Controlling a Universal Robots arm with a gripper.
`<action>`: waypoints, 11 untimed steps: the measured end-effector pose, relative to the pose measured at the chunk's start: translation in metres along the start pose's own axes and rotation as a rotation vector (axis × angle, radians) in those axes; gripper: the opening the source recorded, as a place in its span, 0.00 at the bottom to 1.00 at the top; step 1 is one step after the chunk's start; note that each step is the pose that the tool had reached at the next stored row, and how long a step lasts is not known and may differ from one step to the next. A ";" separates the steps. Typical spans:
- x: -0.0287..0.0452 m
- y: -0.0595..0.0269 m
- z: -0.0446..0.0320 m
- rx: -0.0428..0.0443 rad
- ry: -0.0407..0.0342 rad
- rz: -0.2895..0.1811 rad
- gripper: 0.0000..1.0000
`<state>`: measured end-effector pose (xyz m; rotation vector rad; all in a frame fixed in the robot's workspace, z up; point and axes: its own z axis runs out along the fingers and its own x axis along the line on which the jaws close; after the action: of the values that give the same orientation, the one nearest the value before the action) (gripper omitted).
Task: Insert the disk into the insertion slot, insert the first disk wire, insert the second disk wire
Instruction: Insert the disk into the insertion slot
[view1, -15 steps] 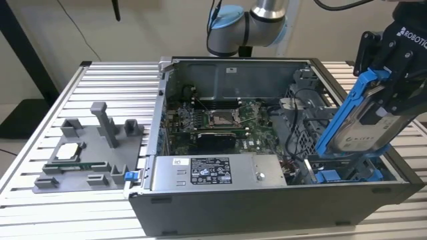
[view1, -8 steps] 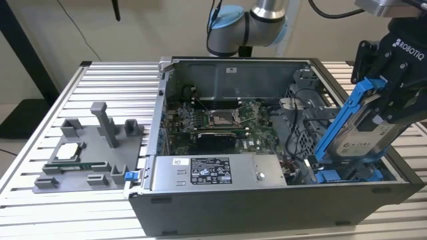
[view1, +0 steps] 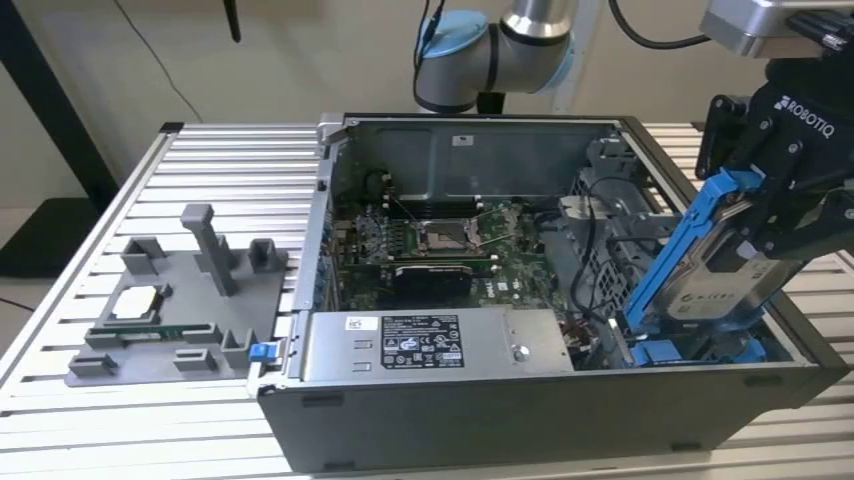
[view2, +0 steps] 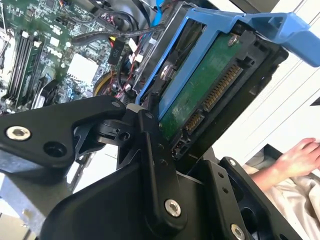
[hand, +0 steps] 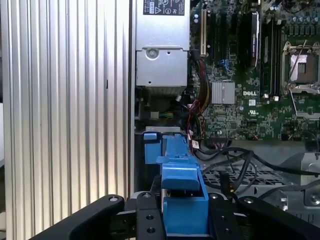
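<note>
My tool is clamped on the disk. Its black fingers press the sides of the blue carrier that frames the disk.

The open computer case lies on the ribbed metal counter, toward the edge at the exterior view's right. I hold the disk over the end of the case nearest that edge. The disk is tilted, not flat. Its lower end dips into the case at the slot of the drive cage, and its upper end leans up and outward in my grip. I judge the tilt feeds the leading edge into the narrow bay first. The disk is not seated, since most of its length stands above the case.

In the second wrist view the green circuit board faces the camera, with its connector sockets at the held end. I judge this leaves them reachable for the wires. No wire is plugged into them.

A grey parts tray sits near the counter's opposite edge.
</note>
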<state>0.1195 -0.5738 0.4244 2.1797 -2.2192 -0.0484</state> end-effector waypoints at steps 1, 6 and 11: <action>0.0000 0.0000 0.0006 0.0000 -0.0001 0.000 0.00; 0.0000 -0.0002 0.0044 0.0000 -0.0001 0.000 0.00; 0.0000 -0.0004 0.0092 0.0000 0.0000 0.000 0.00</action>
<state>0.1195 -0.5738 0.4153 2.1799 -2.2191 -0.0484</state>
